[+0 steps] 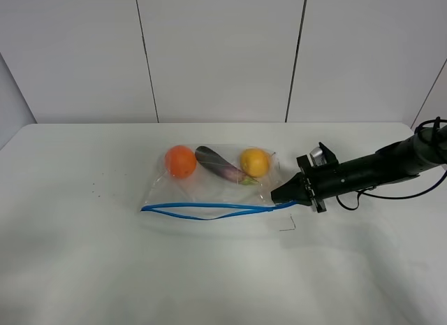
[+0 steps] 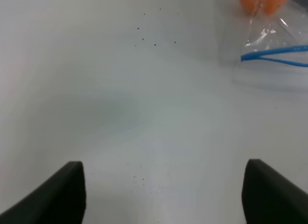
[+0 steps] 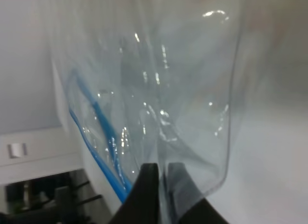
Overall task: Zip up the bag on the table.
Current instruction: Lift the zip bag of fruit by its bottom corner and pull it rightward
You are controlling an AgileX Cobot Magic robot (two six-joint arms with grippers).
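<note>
The clear bag (image 1: 209,189) lies on the white table (image 1: 84,255), holding an orange fruit (image 1: 181,161), a purple eggplant (image 1: 218,165) and a yellow fruit (image 1: 255,162). Its blue zipper strip (image 1: 209,208) runs along the near edge and gapes open. My right gripper (image 1: 278,197) is shut on the bag's right end by the zipper; the right wrist view shows its fingers (image 3: 149,195) pinching the clear plastic (image 3: 192,89). My left gripper (image 2: 163,195) is open over bare table, apart from the bag's left corner (image 2: 269,53). The left arm is out of the exterior view.
A white panelled wall (image 1: 223,52) stands behind the table. The right arm (image 1: 377,168) and its cable reach in from the right edge. Small dark specks (image 2: 154,36) dot the table left of the bag.
</note>
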